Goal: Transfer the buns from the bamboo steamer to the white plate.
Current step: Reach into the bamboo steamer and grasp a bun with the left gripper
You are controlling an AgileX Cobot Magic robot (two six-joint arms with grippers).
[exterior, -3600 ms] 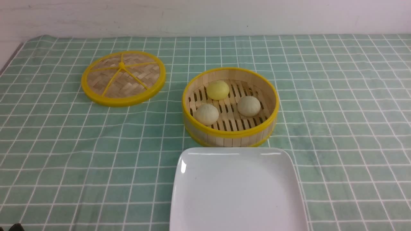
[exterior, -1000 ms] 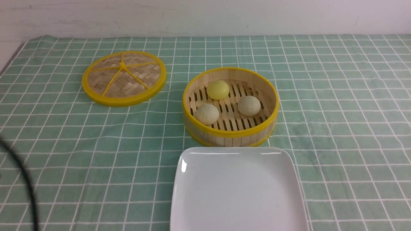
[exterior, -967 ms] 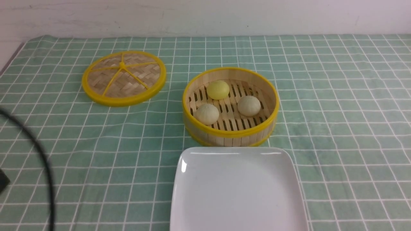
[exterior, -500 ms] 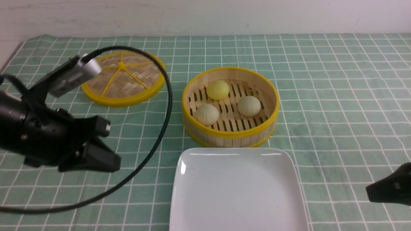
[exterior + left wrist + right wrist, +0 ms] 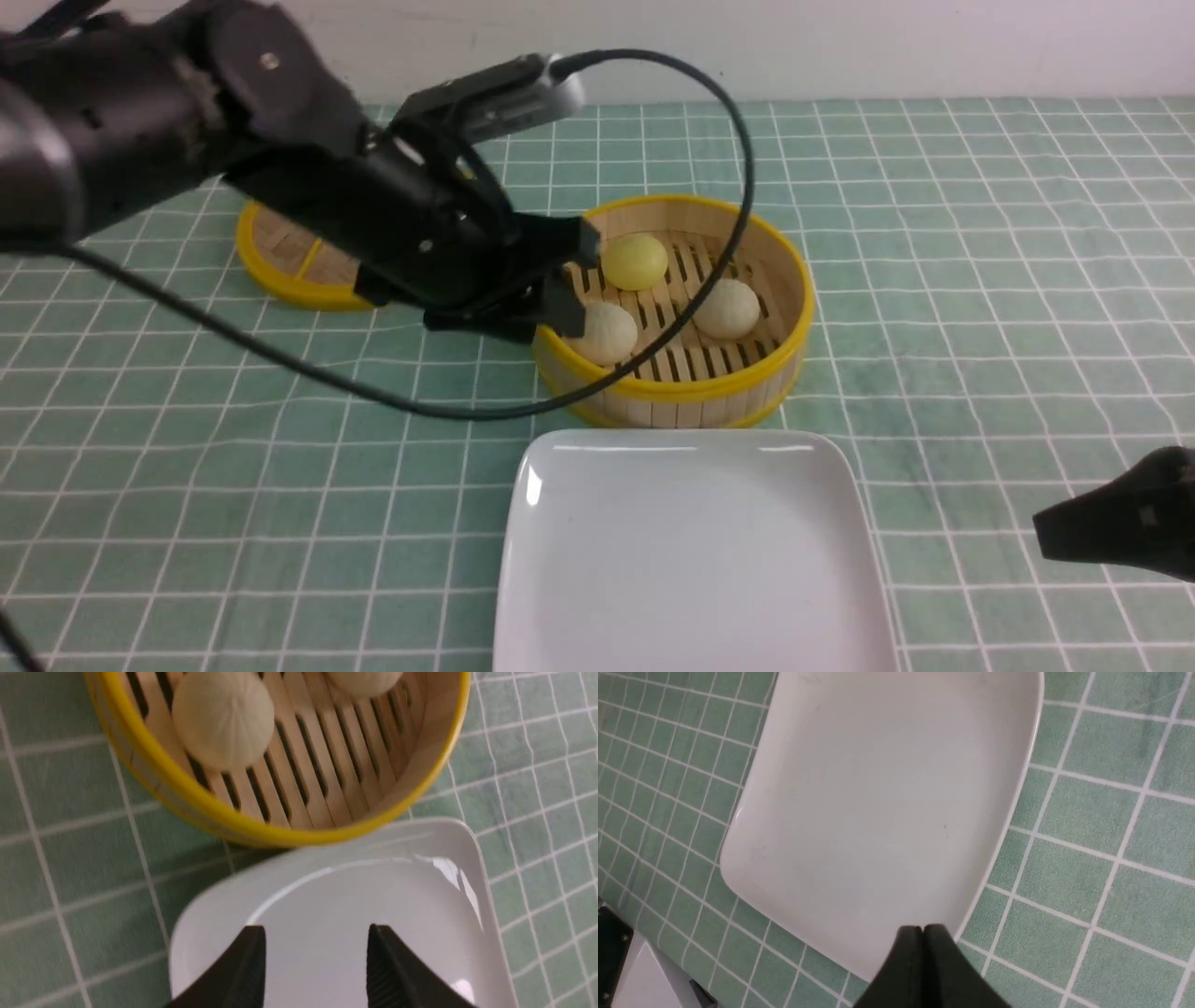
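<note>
Sweeping in from the left edge within the last half second, the left gripper (image 5: 574, 285) now hangs at the left rim of the bamboo steamer (image 5: 672, 390). The right gripper (image 5: 1050, 527) has crept slightly further in at the right edge. All three buns sit inside the steamer where they were. The yellow bun (image 5: 635, 261) is at the back, the left cream bun (image 5: 611, 336) is at the front just beside the left gripper, and the right cream bun (image 5: 728, 308) lies across from it. The white plate (image 5: 691, 560) lies just in front of the steamer, unmoved.

From the left wrist view I can see what the front hides: its fingers (image 5: 247, 961) are spread apart, with only the plate showing through the gap. That view misses the yellow bun. The right wrist view shows the other claw's tips pressed together near the plate's rim. The woven lid (image 5: 280, 271) is now half hidden behind the left arm, on the checked cloth (image 5: 980, 280).
</note>
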